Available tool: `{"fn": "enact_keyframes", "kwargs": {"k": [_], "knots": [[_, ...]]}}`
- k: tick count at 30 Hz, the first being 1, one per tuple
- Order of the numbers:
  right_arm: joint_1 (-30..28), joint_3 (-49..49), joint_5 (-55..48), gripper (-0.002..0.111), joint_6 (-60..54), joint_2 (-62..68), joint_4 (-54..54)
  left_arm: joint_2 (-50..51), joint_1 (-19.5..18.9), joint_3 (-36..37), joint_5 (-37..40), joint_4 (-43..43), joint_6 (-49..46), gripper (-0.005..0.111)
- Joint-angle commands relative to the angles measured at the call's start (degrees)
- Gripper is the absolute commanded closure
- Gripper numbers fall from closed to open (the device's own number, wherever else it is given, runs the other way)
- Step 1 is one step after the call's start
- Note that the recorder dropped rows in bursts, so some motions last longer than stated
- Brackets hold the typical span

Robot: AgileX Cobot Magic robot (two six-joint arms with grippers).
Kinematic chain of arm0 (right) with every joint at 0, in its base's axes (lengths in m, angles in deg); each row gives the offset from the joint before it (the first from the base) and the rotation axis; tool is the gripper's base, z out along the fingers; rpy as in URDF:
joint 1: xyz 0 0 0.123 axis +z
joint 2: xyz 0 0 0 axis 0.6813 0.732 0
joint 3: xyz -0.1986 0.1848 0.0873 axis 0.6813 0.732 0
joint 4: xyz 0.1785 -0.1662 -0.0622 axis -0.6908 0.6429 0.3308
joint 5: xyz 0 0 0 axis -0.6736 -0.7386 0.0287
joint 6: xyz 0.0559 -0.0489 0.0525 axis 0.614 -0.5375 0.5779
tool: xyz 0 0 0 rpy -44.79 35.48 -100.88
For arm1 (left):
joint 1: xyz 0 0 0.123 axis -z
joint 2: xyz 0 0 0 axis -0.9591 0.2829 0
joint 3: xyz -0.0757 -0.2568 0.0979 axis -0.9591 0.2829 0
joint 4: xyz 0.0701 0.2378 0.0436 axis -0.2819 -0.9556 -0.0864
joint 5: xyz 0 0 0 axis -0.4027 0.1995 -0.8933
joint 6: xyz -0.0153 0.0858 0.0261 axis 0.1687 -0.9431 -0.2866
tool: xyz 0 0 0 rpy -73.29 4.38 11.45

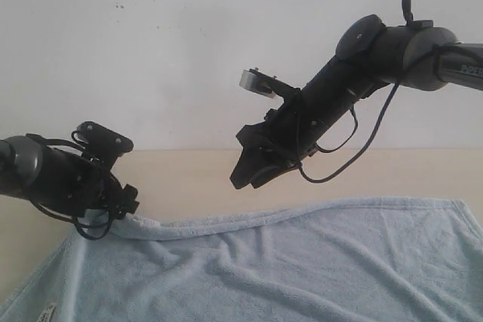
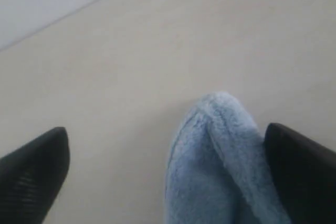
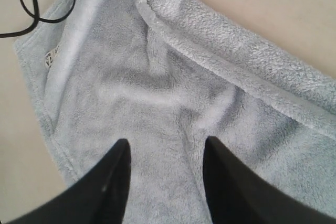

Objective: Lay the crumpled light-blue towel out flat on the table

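On the pale beige table (image 1: pixel 196 167) the light-blue towel (image 1: pixel 302 262) lies spread over the near part, mostly flat with some soft wrinkles, and its far hem runs in a gentle wave from left to right. At the left end of this hem a small fold of the cloth stands up, and the left gripper (image 1: pixel 124 205) is low just at this place. In the left wrist view its two black fingers (image 2: pixel 37 177) are wide apart; the raised fold sits between them, close against one finger and well apart from the other, so the gripper is open and does not pinch the cloth. The right gripper (image 1: pixel 243 176) hangs in the air above the far hem near the middle, not touching the towel. Its fingers are parted with nothing between them, so it is open too. A small white label (image 3: pixel 51 56) is sewn at one edge of the towel, but its print is too small to read. White letters (image 1: pixel 472 69) on the right arm are cut by the picture edge and I cannot read them surely.
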Motion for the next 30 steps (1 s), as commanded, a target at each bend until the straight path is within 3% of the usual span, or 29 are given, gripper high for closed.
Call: {"fn": "enact_keyframes", "kwargs": {"k": [1, 5, 11, 12, 15, 18, 20, 24, 30], "knots": [[-0.2, -0.2, -0.2, 0.065, 1.5, -0.5, 1.2, -0.1, 0.1, -0.5, 7.5, 0.5, -5.6, 0.002], [-0.2, -0.2, -0.2, 0.072, 2.8, -0.5, 3.2, -3.5, 1.2, -0.5, 10.5, 4.3, -13.6, 0.002], [-0.2, -0.2, -0.2, 0.107, 4.2, -0.5, 3.2, -11.2, 5.3, -0.5, 5.8, 9.4, -18.6, 0.004], [-0.2, -0.2, -0.2, 0.108, 4.4, -0.5, 3.6, -12.4, 6.1, -0.5, 6.8, 9.4, -19.1, 0.006], [-0.2, -0.2, -0.2, 0.108, 7.3, -0.6, 7.9, -14.4, 8.6, -0.5, 13.6, 9.4, -22.7, 0.028], [-0.2, -0.2, -0.2, 0.108, 12.7, -1.5, 18.2, -15.4, 9.9, -0.5, 19.4, 14.4, -31.3, 0.069], [-0.2, 0.3, -0.2, 0.108, 17.6, -2.6, 28.3, -16.1, 9.9, -0.5, 20.1, 25.8, -39.0, 0.1], [-0.3, 6.0, -0.2, 0.108, 25.9, -7.2, 43.6, -17.6, 9.6, 1.7, 20.5, 48.4, -53.0, 0.102], [-0.3, 23.8, -0.2, 0.108, 27.6, -16.3, 50.8, -24.2, 9.6, 13.3, 18.6, 56.1, -53.3, 0.103]]}}
